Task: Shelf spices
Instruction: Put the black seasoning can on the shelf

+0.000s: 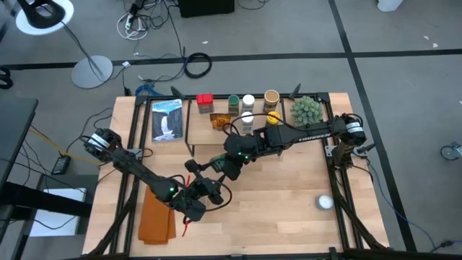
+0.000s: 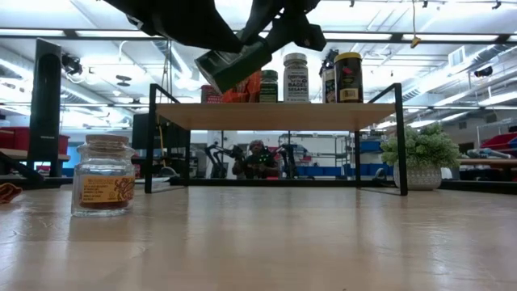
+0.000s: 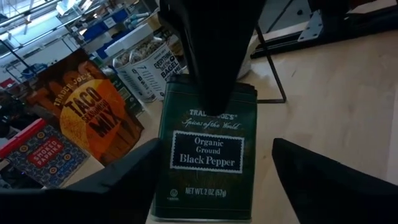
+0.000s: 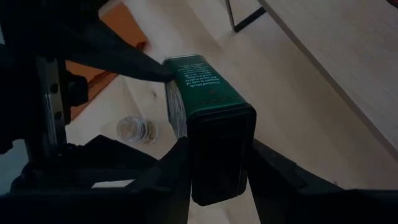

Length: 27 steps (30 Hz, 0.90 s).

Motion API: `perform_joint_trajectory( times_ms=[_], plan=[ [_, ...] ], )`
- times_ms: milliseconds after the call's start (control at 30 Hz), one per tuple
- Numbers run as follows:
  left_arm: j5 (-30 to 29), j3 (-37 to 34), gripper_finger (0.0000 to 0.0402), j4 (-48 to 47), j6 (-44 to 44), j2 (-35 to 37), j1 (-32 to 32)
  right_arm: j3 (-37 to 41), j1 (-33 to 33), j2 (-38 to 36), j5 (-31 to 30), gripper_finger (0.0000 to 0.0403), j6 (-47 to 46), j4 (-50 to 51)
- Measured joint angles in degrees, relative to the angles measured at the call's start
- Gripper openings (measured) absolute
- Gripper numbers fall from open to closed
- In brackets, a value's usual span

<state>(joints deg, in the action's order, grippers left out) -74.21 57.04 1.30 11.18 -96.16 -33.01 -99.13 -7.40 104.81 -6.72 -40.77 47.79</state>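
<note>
A dark green black pepper tin (image 3: 208, 155) hangs in the air above the table, tilted in the low view (image 2: 234, 69). My right gripper (image 4: 217, 168) is shut on it near the table's middle (image 1: 229, 166). My left gripper (image 3: 214, 162) is open, with one finger on either side of the tin's lower half. The shelf (image 1: 289, 130) stands at the far edge and carries several spices: a red tin (image 1: 204, 101) and jars with green (image 1: 234, 102), white (image 1: 248, 101) and tan (image 1: 271, 96) lids. One spice jar (image 2: 102, 178) stands on the table. My right gripper pinches the tin's lid end (image 3: 211, 93) between its two fingers, one on each broad face. The fingers lie along the tin. The tin is lifted clear and tilted. My left gripper: whether its fingers (image 3: 124, 177) touch the tin's sides, I cannot tell.
A green plant ball (image 1: 306, 110) sits at the shelf's right end. A white round object (image 1: 324, 202) lies near the table's right near corner. An orange cloth (image 1: 155, 217) lies at the near left, and a picture book (image 1: 167, 119) left of the shelf.
</note>
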Motion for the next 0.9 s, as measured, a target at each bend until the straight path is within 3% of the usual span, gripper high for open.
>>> perform_joint_trajectory(
  times_ms=[267, 533, 667, 900],
  plan=[
    [0.6, 0.0, 0.0262, 0.4, 0.0, 0.0, 0.0, 0.0, 0.0, 0.0, 0.1, 0.0126, 0.1, -0.2],
    [1.0, 0.0, 0.026, 1.1, -0.3, 0.0, 0.0, 0.0, 0.0, 0.0, 0.1, 0.0126, 0.5, -0.2],
    [5.1, 0.0, 0.026, 2.4, -0.5, 0.0, 0.0, 0.0, 0.0, 0.0, 0.3, 0.0126, 0.5, -0.2],
    [6.2, 0.0, 0.026, 3.7, -0.8, 0.0, 0.1, 0.0, -0.1, 0.0, 0.4, 0.0126, 0.5, -0.2]
  ],
)
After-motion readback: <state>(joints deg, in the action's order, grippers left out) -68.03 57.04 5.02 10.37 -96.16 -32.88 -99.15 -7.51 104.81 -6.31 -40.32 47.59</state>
